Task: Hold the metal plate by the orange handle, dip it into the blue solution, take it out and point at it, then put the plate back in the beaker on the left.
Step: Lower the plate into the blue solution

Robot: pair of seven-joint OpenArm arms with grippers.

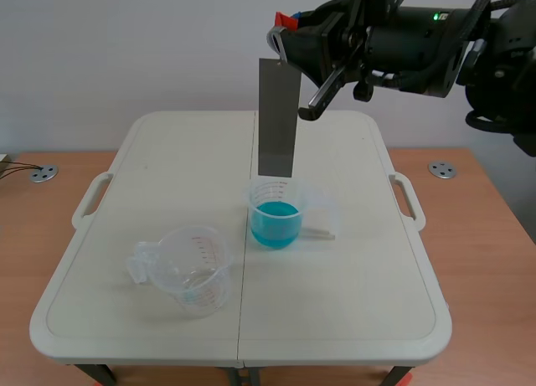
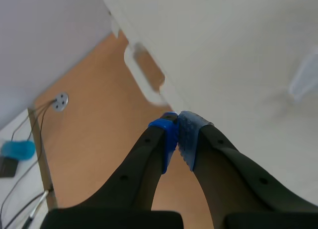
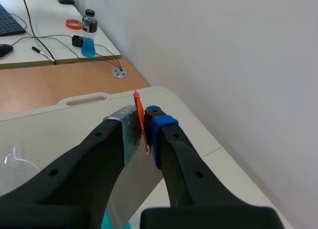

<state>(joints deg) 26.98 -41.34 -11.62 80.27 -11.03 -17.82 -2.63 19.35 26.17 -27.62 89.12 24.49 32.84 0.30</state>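
Metal plate (image 1: 278, 118) hanging above blue solution (image 1: 275, 223), right tool (image 3: 142, 120) raised, gripping orange handle (image 3: 138, 106)

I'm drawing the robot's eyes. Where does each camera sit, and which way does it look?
Scene view: between the arms, facing across the table; the right pincer holds the metal plate over the blue solution.
Left wrist view: behind the shut left pincer, looking down at the table's edge.
Right wrist view: behind the raised right pincer, looking past it toward the wall.
Shared: scene and right wrist views both show the gripped orange handle.
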